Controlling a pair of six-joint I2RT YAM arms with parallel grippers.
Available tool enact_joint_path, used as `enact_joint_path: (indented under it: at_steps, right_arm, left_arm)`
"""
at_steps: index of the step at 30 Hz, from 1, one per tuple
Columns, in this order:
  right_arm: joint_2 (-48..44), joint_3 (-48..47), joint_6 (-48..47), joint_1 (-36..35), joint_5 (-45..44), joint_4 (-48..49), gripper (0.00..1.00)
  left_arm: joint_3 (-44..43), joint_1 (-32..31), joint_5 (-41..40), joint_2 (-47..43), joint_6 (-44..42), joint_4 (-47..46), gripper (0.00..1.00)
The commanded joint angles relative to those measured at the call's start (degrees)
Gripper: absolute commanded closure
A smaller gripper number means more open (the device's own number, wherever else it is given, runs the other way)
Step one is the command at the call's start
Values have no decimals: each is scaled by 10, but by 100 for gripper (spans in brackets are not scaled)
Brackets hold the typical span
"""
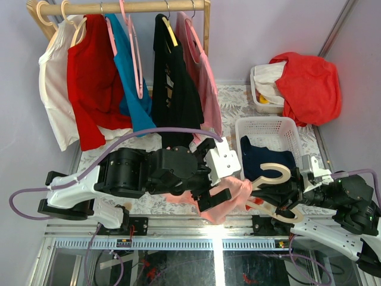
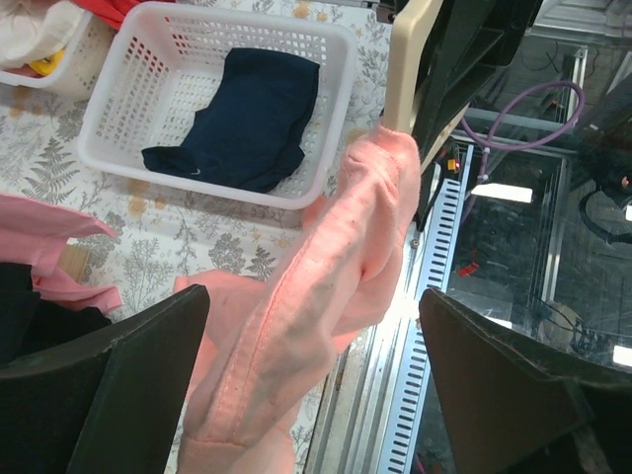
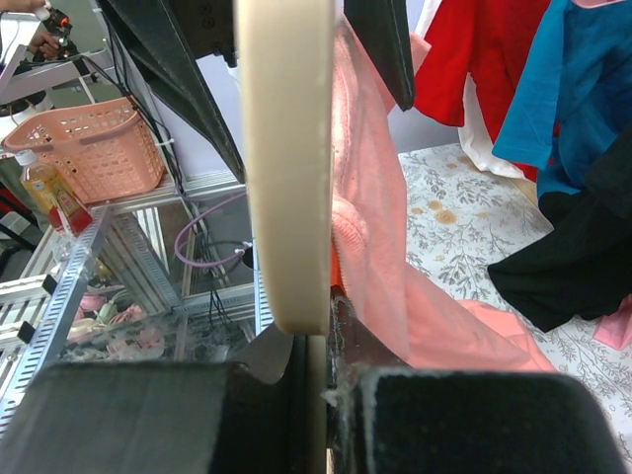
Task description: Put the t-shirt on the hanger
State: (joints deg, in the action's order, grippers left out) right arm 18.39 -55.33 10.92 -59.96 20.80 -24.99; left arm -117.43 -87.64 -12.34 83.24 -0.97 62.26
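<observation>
The salmon t-shirt (image 1: 229,196) hangs in a bunch off the cream hanger (image 1: 275,173) over the table's near edge. My right gripper (image 1: 284,210) is shut on the hanger's lower part; in the right wrist view the hanger (image 3: 286,148) rises edge-on from the gripper (image 3: 316,380), with the t-shirt (image 3: 375,217) draped on its right side. My left gripper (image 1: 205,192) is at the shirt's left side. In the left wrist view a hemmed fold of the t-shirt (image 2: 326,286) runs from the hanger (image 2: 410,59) down between the wide-open fingers (image 2: 138,375), which do not clamp it.
A white basket (image 1: 265,122) holding a navy garment stands just behind the hanger. A wooden rack (image 1: 119,7) with several hung garments fills the back left. A small bin under a red cloth (image 1: 303,83) sits at the back right. The metal table rail (image 2: 434,247) runs under the shirt.
</observation>
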Motion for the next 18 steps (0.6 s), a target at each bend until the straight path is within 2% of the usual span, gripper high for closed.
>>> enact_joint_path:
  at_steps: [1,4,7,12,18]
  right_arm:
    - [-2,-20,3,0,19,53,100]
    - [0,-19,3,-1,21,57,100]
    - [3,-18,3,-1,25,59,100]
    - [5,-18,3,-1,30,61,100]
    - [7,-19,4,-1,31,64,100]
  left_arm:
    - [10,6,31,2,-13,-20,15]
    - [13,9,36,3,-14,-19,21]
    - [16,13,42,1,-14,-22,35]
    - [20,23,56,2,-19,-27,40]
    - [19,33,69,7,-19,-27,62]
